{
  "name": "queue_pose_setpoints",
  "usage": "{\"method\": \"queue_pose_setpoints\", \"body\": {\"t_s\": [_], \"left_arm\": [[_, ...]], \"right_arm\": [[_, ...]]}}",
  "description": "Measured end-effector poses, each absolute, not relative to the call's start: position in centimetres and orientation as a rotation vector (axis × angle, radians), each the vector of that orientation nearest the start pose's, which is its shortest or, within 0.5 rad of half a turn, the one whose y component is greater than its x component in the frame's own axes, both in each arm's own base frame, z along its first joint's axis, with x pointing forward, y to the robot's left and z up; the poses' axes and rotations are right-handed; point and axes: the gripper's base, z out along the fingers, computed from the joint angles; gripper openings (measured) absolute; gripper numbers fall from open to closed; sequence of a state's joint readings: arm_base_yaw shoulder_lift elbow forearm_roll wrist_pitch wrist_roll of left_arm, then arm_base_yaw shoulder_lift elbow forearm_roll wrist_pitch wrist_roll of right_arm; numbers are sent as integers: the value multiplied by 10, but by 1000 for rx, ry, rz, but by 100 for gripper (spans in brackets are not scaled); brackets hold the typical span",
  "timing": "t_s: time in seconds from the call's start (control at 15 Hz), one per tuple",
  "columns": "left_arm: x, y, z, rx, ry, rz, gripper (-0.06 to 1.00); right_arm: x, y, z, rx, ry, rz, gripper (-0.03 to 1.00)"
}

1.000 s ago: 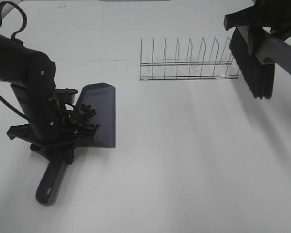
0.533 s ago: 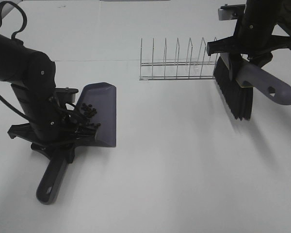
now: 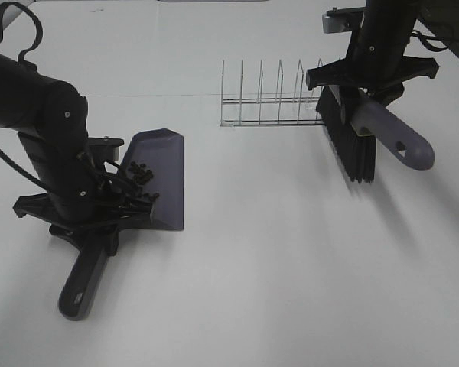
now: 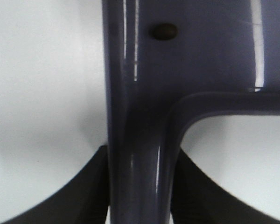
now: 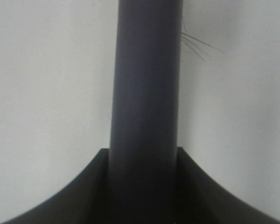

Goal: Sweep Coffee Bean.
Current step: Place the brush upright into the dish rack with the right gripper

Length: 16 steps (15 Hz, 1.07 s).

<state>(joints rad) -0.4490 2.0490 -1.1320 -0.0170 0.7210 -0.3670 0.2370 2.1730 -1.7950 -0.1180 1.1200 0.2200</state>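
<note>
Tabletop (image 3: 291, 290), white and matte, is seen beneath everything. A glossy purple-grey plastic dustpan (image 3: 168, 183) is clamped at its handle by the left gripper (image 4: 140, 196). A black-bristled brush (image 3: 353, 149) is gripped by its smooth rounded grey handle in the right gripper (image 5: 144, 186), beside a thin wire rack (image 3: 268, 103). The coffee bean cluster (image 3: 140, 177) is seen inside the pan from overhead; only one oval bean is shown by the left wrist view
</note>
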Motion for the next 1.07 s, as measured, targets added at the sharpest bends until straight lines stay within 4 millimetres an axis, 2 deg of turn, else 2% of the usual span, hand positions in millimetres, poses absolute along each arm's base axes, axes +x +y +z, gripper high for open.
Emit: {"method": "queue_pose_setpoints", "body": {"t_s": [0.13, 0.53, 0.93, 1.07], "left_arm": [[316, -153, 95, 108, 3126, -29, 35], [316, -154, 95, 108, 3125, -29, 35], [316, -154, 95, 119, 3124, -29, 35], [316, -154, 95, 122, 3124, -29, 35]], "right_arm": [[450, 97, 185, -98, 2978, -147, 32], [477, 100, 187, -107, 2897, -181, 32], [504, 103, 167, -104, 2838, -182, 32], [506, 103, 168, -99, 2820, -178, 32]]}}
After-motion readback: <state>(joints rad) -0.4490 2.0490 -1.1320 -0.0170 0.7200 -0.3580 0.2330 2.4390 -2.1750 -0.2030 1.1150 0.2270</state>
